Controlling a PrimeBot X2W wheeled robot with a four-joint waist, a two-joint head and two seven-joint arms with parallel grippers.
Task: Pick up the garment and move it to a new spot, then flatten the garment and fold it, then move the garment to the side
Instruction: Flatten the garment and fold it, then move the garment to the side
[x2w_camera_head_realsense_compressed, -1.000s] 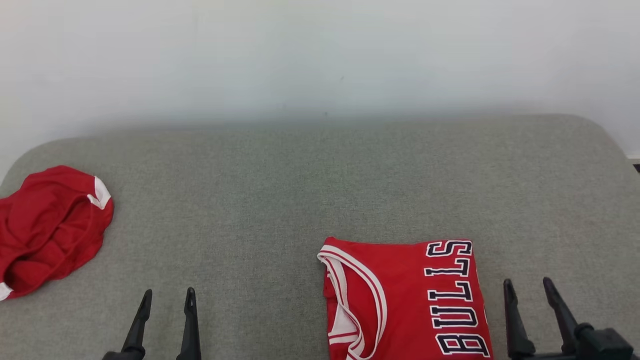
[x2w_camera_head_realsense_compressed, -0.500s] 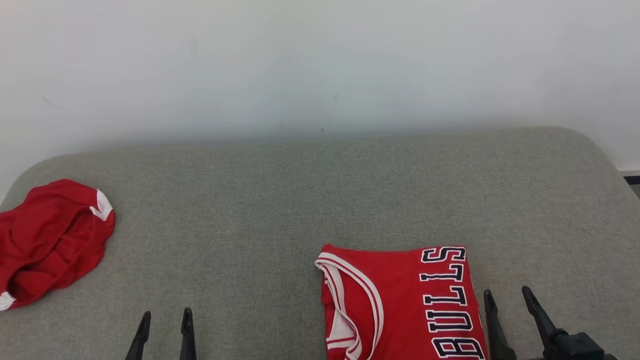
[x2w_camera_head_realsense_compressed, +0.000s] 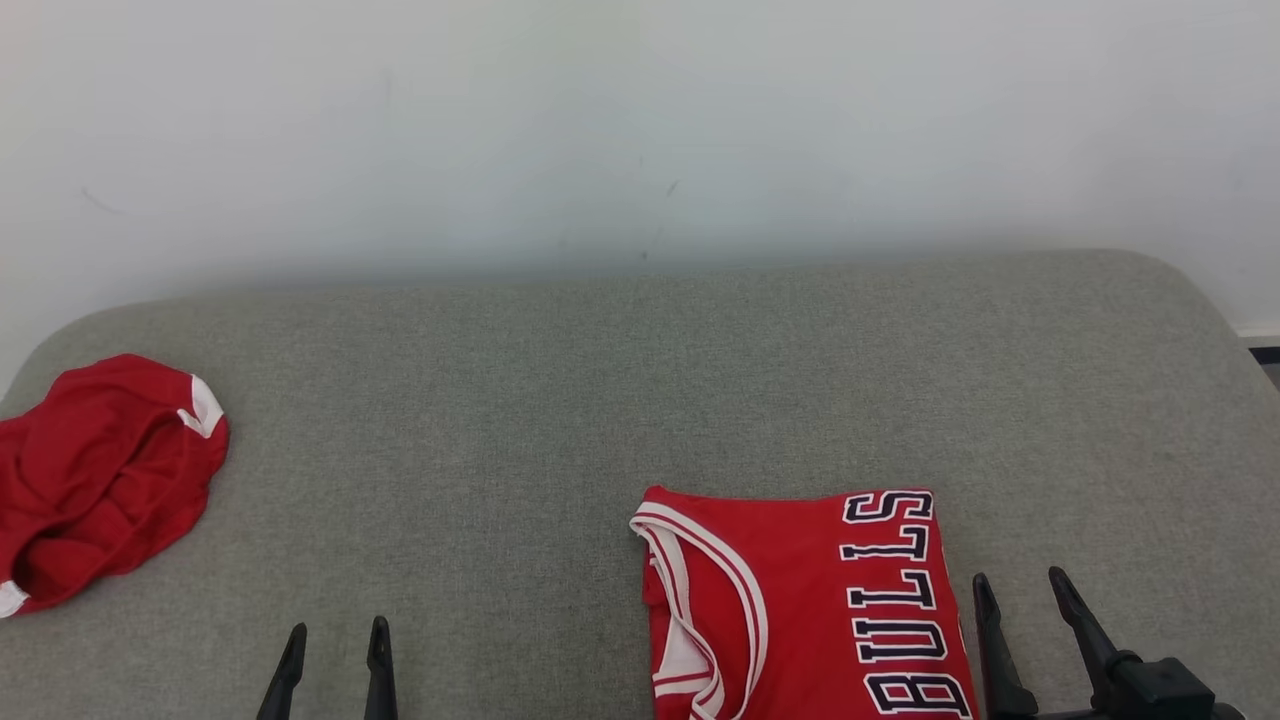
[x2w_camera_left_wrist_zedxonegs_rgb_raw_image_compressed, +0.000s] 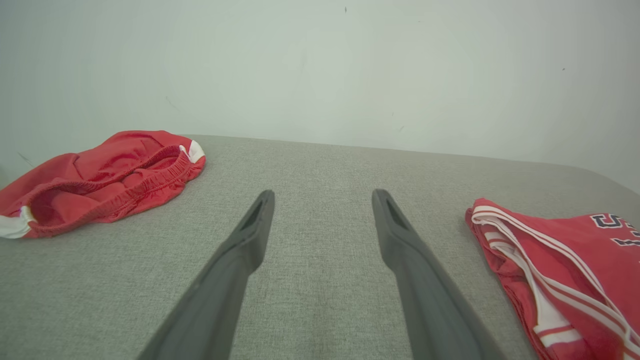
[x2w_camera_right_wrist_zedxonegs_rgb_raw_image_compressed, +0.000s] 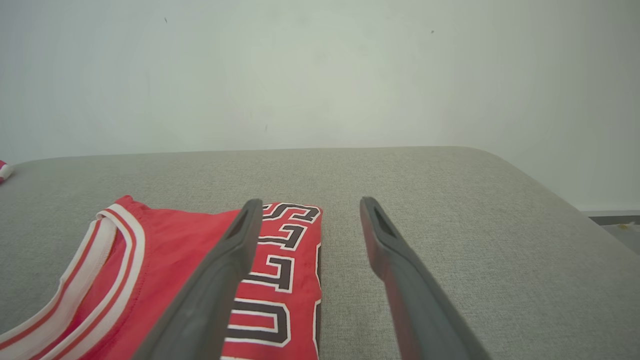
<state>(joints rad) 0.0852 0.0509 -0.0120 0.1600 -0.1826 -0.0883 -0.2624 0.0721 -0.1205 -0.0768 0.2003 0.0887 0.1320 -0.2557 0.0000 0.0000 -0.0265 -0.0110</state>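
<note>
Head view: folded jersey (x2w_camera_head_realsense_compressed: 800, 600) lies flat on the grey cushion (x2w_camera_head_realsense_compressed: 600, 400) just left of the right gripper (x2w_camera_head_realsense_compressed: 1018, 578), long axis parallel to its fingers, that arm nearer; left gripper (x2w_camera_head_realsense_compressed: 338, 627) and right both gape wide, empty; crumpled shorts (x2w_camera_head_realsense_compressed: 100, 480) sit well ahead-left of the left one

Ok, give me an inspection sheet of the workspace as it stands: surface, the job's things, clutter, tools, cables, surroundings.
Surface: grey fabric surface, rounded far corners, no stains visible.
Job's things: red Bulls jersey folded flat at the near edge, right of centre; red shorts crumpled at the far left.
Clutter: nothing seen.
Tools: left tool open, holding nothing, over bare fabric; right tool open, holding nothing, beside the jersey's right edge.
Cables: nothing seen.
Surroundings: plain pale wall behind, with faint marks.
</note>
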